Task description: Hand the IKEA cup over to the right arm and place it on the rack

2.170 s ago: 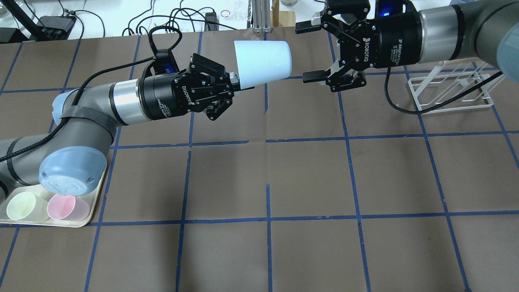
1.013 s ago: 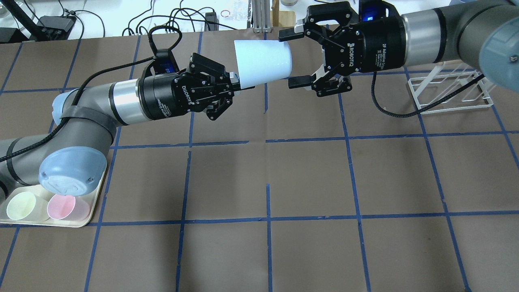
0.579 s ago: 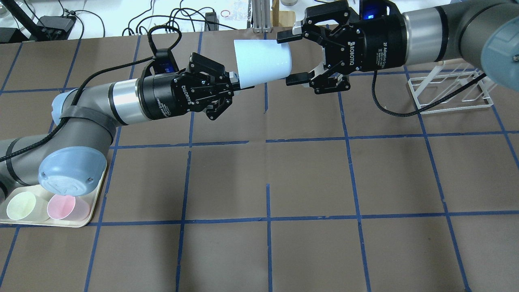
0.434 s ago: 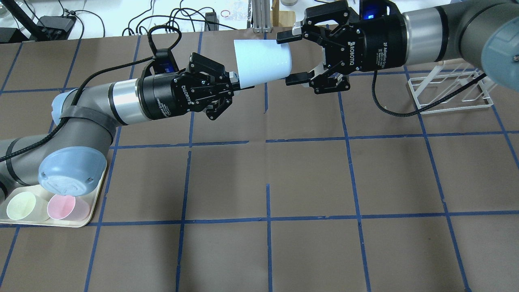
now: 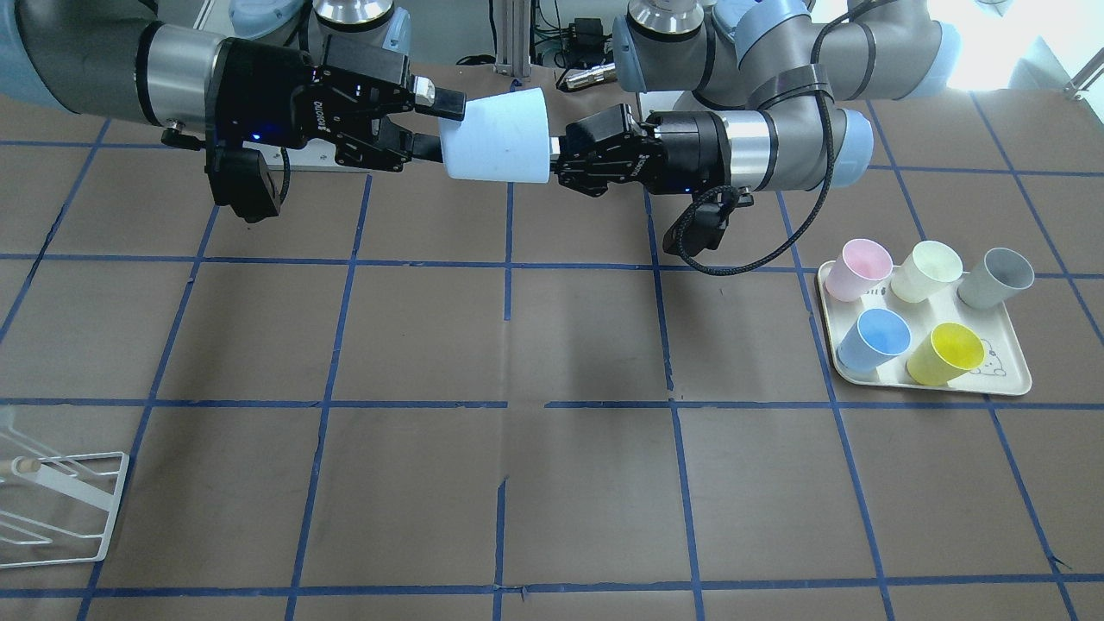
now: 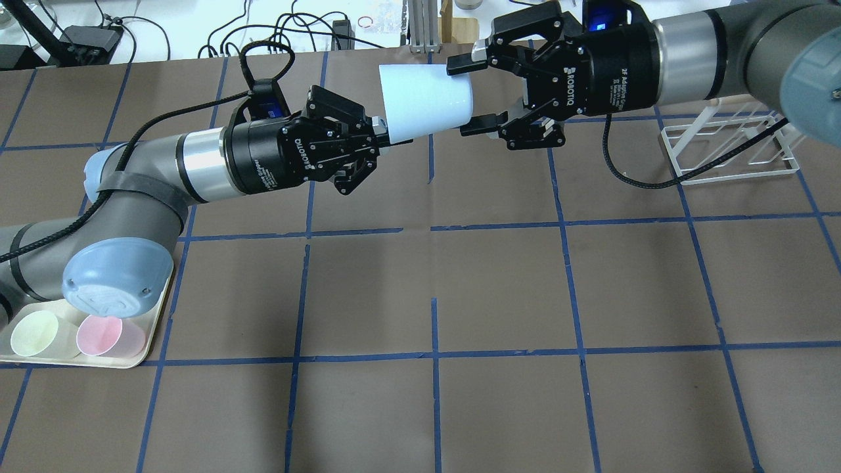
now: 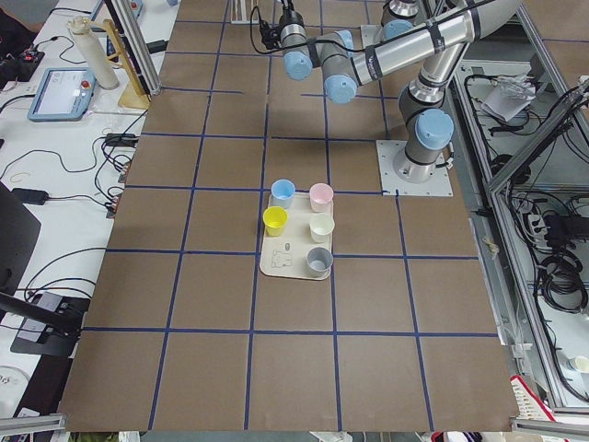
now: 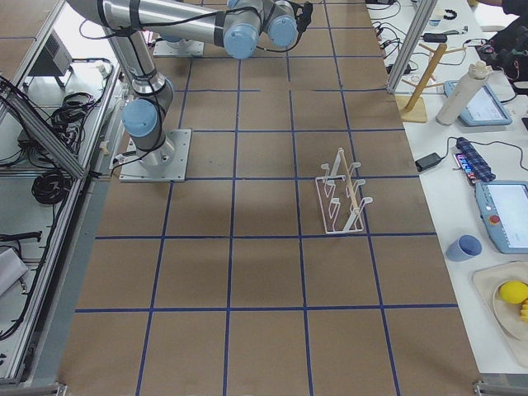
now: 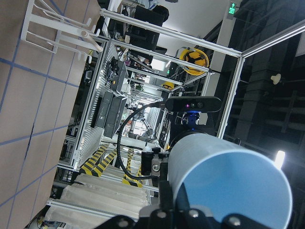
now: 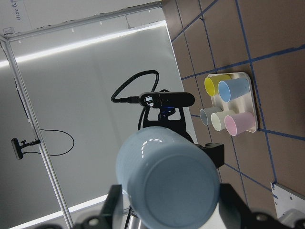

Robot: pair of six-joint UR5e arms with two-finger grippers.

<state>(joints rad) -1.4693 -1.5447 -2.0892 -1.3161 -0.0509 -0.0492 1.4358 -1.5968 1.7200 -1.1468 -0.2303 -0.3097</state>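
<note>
The pale icy-blue IKEA cup (image 6: 427, 98) is held level above the table's far middle, also in the front view (image 5: 496, 138). My left gripper (image 6: 383, 131) is shut on its rim; the left wrist view looks into the sky-blue inside (image 9: 228, 181). My right gripper (image 6: 468, 94) is open, with one finger on each side of the cup's base end, very close to or just touching the wall. The right wrist view faces the cup's base (image 10: 167, 181). The white wire rack (image 6: 729, 148) stands on the table under the right arm, also in the exterior right view (image 8: 342, 194).
A cream tray (image 5: 1009, 384) by the left arm's base holds pink (image 5: 856, 269), cream (image 5: 927, 271), grey (image 5: 996, 278), blue (image 5: 875, 338) and yellow (image 5: 944, 354) cups. The left arm's black cable (image 6: 263, 56) loops above its wrist. Brown table with a blue tape grid.
The right gripper came in from the right until its open fingers straddled the cup's base end, and its jaws have since narrowed a little. The left arm and cup stayed still.
</note>
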